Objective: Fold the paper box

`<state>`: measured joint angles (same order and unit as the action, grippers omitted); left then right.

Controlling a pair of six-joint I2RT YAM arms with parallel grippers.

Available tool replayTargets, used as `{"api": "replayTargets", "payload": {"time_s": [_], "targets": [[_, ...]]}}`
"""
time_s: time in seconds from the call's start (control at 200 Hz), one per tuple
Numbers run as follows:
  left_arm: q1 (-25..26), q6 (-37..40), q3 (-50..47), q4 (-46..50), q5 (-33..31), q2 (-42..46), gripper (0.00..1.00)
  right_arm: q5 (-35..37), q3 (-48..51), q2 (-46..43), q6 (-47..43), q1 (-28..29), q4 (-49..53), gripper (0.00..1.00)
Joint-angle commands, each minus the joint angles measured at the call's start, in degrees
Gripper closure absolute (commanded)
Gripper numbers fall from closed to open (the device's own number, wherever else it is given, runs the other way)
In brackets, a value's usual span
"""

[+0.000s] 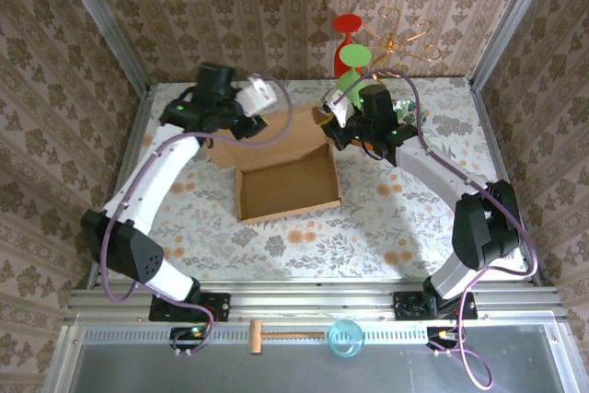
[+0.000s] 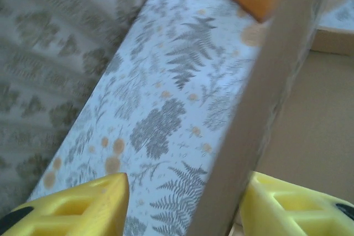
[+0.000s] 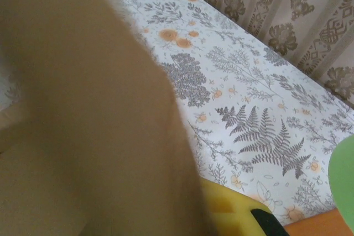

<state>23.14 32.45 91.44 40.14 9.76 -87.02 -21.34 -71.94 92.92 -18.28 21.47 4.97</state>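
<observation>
The paper box (image 1: 287,181) lies mid-table, its shallow tray walled and open upward, with the broad lid panel (image 1: 267,143) rising at a slant from the far edge. It is plain corrugated cardboard, so I judge it light, stiff across its panels, and willing to bend only along its scored creases. A push elsewhere would likely slide the whole box over the cloth rather than fold it. The surface looks matt and not slippery, though a thin edge may crush under a hard pinch. The best hold seems to be the lid's free edge near its corners, one pincer at each end, so the panel swings evenly. The left pincer (image 1: 260,95) is at the lid's left end. In its wrist view its yellow fingers (image 2: 83,205) stand apart with the cardboard edge between them, one touching the board and the other clear of it — released, not clamped. The right pincer (image 1: 333,115) is at the lid's right corner. Its wrist view gives blurred cardboard beside one yellow finger (image 3: 232,214), and it grips the lid. The floral-clothed table (image 1: 386,218) carries it all.
</observation>
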Motion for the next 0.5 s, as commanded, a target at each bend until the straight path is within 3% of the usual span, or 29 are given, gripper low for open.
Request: {"api": "replayTargets", "payload": {"time_s": [0.0, 0.14, 0.265, 0.495], "targets": [[-7.2, -16.1, -3.7, -1.7, 6.8, 5.2, 0.43, -1.7, 1.6, -2.9, -1.2, -0.7, 0.0, 1.00], [-15.3, -22.7, -12.8, -2.0, 5.6, 10.1, 0.44, -2.2, 3.2, -3.6, -1.2, -1.6, 0.0, 1.00], [-21.2, -24.9, -22.9, -6.4, 9.5, 15.3, 0.44, -3.4, 3.7, -3.9, -1.5, -2.4, 0.5, 1.00], [-23.3, -23.0, -33.5, -18.2, 14.7, 14.8, 0.44, -5.2, 3.1, -3.3, -1.8, -3.2, 1.6, 1.00]]}}
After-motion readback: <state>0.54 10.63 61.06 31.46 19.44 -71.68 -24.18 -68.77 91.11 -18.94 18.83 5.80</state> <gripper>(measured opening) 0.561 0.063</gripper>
